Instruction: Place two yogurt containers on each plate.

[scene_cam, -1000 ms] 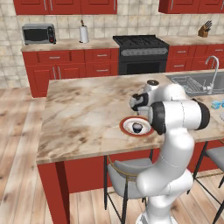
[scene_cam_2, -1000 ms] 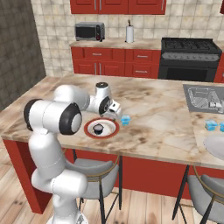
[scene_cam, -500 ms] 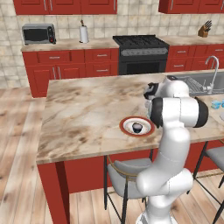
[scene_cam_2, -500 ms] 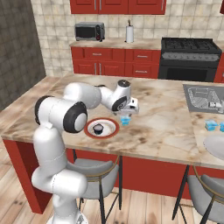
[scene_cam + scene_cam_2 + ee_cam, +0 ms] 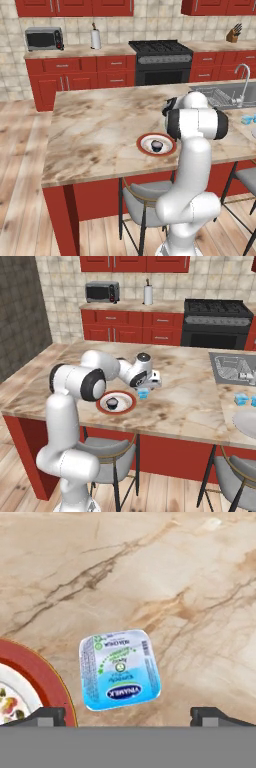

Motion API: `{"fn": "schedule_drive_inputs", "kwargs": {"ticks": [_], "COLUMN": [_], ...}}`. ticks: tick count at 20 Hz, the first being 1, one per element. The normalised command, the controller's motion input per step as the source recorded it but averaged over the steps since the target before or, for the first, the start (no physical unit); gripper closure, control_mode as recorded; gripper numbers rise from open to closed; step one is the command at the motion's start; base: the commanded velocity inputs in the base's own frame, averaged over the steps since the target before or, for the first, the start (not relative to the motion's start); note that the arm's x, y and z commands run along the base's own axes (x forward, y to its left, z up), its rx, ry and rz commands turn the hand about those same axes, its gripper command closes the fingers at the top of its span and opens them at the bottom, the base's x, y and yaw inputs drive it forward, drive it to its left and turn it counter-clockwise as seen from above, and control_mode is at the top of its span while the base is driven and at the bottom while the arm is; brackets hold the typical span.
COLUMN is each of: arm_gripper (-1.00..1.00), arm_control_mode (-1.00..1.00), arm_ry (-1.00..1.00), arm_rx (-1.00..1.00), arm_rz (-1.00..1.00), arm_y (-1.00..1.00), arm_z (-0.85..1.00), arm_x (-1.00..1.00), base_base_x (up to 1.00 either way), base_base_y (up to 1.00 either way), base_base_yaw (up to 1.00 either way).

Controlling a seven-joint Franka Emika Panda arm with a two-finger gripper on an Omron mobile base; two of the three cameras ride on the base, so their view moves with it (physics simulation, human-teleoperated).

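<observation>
A light blue yogurt container (image 5: 119,669) stands upright on the marble counter, just beside the red-rimmed plate (image 5: 46,681). My gripper (image 5: 128,716) hangs open above it, fingertips (image 5: 48,715) spread wider than the cup. From the right base, the gripper (image 5: 150,384) hovers over that cup (image 5: 144,393), right of the plate (image 5: 116,409). A dark yogurt container (image 5: 112,403) sits on the plate, also seen from the left base as the dark cup (image 5: 157,146) on the plate (image 5: 145,149). Two more light blue cups (image 5: 241,399) stand near the pale plate (image 5: 245,421).
A sink (image 5: 232,367) with a faucet (image 5: 245,75) lies in the counter's far right. Grey stools (image 5: 105,448) stand under the island's near edge. Bare marble (image 5: 95,130) spreads left of the red-rimmed plate.
The hand has swung from above the red-rimmed plate to the right, now hovering over the light blue cup beside it. The dark cup stays on the plate.
</observation>
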Motion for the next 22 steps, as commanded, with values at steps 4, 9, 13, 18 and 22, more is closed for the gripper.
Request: {"fn": "schedule_drive_inputs", "kwargs": {"ticks": [4,9,13,18,22], "arm_gripper": [-1.00,-1.00,-1.00,-1.00,-1.00], "arm_control_mode": [-1.00,-1.00,-1.00,-1.00,-1.00], "arm_ry": [0.02,0.04,0.04,0.01,0.00], "arm_rx": [-0.05,0.00,0.00,0.00,0.00], "arm_rz": [0.00,0.00,0.00,0.00,0.00], "arm_y": [0.16,0.10,-0.06,-0.05,0.00], "arm_z": [0.00,0.00,-0.35,-0.16,-0.07], "arm_x": [0.46,0.25,-0.16,-0.03,0.03], "base_base_x": [0.00,0.00,0.00,0.00,0.00], "base_base_y": [0.00,0.00,0.00,0.00,0.00], "base_base_yaw": [0.00,0.00,0.00,0.00,0.00]}}
